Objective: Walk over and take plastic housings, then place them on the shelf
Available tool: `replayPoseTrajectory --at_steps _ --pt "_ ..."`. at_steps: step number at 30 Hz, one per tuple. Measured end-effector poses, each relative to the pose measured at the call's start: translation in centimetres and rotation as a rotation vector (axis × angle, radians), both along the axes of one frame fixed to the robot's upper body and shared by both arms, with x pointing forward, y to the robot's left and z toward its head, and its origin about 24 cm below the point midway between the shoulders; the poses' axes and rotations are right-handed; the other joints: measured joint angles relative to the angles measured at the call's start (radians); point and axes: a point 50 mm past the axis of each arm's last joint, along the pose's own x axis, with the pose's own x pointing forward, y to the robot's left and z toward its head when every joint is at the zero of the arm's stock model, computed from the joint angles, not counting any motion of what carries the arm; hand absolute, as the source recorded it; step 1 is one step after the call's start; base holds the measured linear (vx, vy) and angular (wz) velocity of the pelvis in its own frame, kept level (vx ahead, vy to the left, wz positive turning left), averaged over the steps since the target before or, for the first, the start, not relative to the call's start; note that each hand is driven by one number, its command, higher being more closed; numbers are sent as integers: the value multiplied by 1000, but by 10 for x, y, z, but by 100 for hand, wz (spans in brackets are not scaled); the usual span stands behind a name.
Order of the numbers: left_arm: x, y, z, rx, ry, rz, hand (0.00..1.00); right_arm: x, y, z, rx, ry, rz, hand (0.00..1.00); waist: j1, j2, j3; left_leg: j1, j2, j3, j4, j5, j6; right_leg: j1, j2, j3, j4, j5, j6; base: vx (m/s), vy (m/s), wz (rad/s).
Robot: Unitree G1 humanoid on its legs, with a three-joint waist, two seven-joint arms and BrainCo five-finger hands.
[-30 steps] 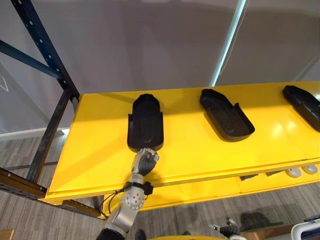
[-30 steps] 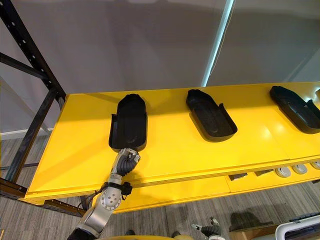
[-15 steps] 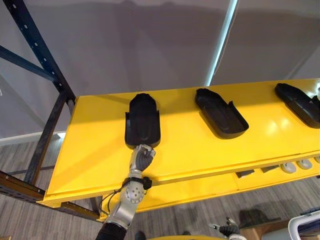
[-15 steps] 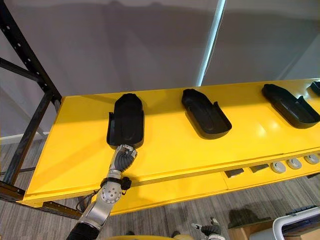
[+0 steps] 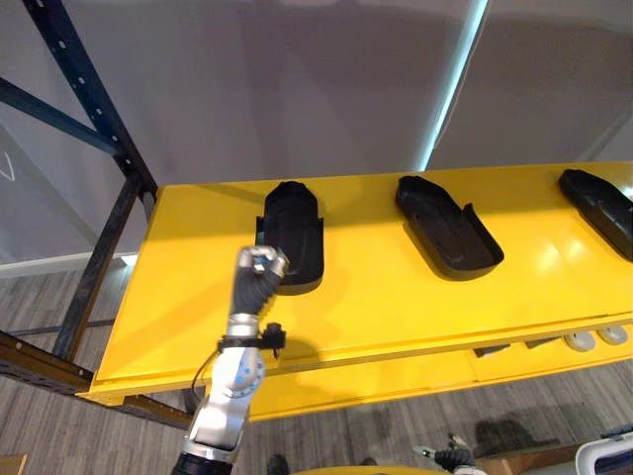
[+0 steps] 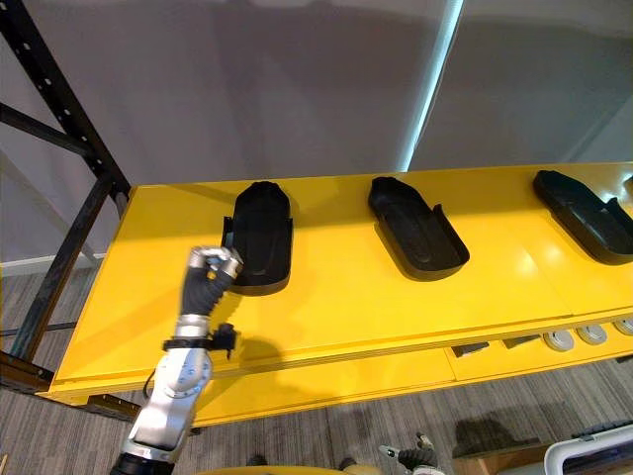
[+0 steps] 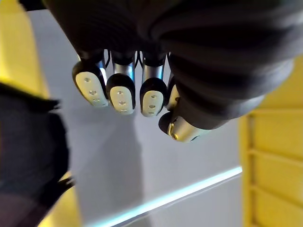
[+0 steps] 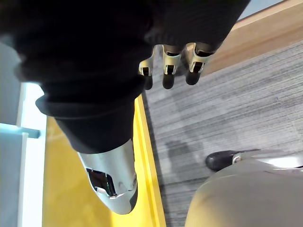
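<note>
The yellow shelf [image 5: 376, 297] is carrying three black plastic housings, all lying with their hollow sides up and well apart from one another in a row along its length. The left housing [image 5: 294, 233] is lying nearly straight across the shelf, the middle housing [image 5: 447, 236] is lying at a slant, and the right housing [image 5: 598, 208] is running off the edge of the eye views. The left hand [image 5: 259, 275] is hanging raised above the shelf, in front of the near left corner of the left housing, with its arm reaching up from below the shelf's front edge. Its fingers [image 7: 120, 92] are curling in toward the palm with the thumb tucked beside them, and they are gripping nothing; in the left wrist view the dark housing is sitting off to one side, clear of the fingertips. The right hand [image 8: 169, 64] is hanging low beside the robot over the grey floor [image 8: 236, 104], its fingers loose and nearly straight and also holding nothing. A dark blue rack upright [image 5: 84, 109] is standing at the shelf's left end in front of a grey wall [image 5: 297, 89], and a few small pale round parts [image 5: 593, 338] are lying on a lower level under the shelf's right part.
</note>
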Motion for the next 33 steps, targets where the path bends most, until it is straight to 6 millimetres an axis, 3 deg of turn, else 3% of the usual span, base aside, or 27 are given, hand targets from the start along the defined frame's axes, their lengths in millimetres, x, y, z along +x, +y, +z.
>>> replayPoseTrajectory --at_steps 3,7,8,12,17,18,22,27,30,33 --pt "-12 30 10 -102 -82 144 100 -1 -1 0 -2 3 2 0 10 0 2 -7 1 -22 0 -4 -5 9 -1 -19 4 -6 -3 -52 -10 23" --pt "-32 72 0 -237 -81 391 100 -5 0 -1 0 17 1 0 36 -15 9 -10 1 -43 0 -5 -2 16 -1 -52 19 -19 -7 -35 -8 24" --pt "-34 75 -2 -245 -74 405 100 -5 1 -1 1 17 1 0 37 -16 9 -10 2 -45 0 -5 -2 18 -1 -55 19 -20 -8 -6 -9 17" --pt "-58 103 -43 -343 89 627 100 -4 6 0 10 -4 -3 0 69 -38 9 -10 3 -37 1 -8 0 23 -10 -68 19 -23 -7 11 2 6" --pt "-72 113 -107 -403 404 771 100 8 16 5 29 -69 -2 0 81 -60 9 -14 11 19 41 -40 9 33 -24 -89 29 -26 -2 32 15 5" --pt "-79 112 -128 -419 515 798 0 11 21 6 40 -84 0 0 82 -53 20 -16 13 24 86 -71 10 46 -29 -88 37 -31 -1 36 37 -6" --pt "-99 96 -186 -453 844 742 0 24 38 12 74 -149 26 0 83 -58 16 -45 20 21 197 -139 8 53 -39 -92 71 -53 0 31 25 1" --pt "-129 72 -243 -474 1192 619 0 25 38 13 75 -155 20 0 82 -55 16 -48 10 19 228 -164 11 52 -53 -99 98 -87 1 10 6 1" --pt "-142 63 -258 -486 1302 567 0 23 35 12 72 -149 -2 0 82 -53 16 -53 7 18 224 -161 7 39 -56 -97 103 -95 3 38 -4 -2" --pt "-138 60 -265 -422 1362 487 0 18 29 9 70 -128 -36 0 82 -41 16 -38 -1 14 206 -146 11 39 -57 -94 99 -97 4 77 2 -1"
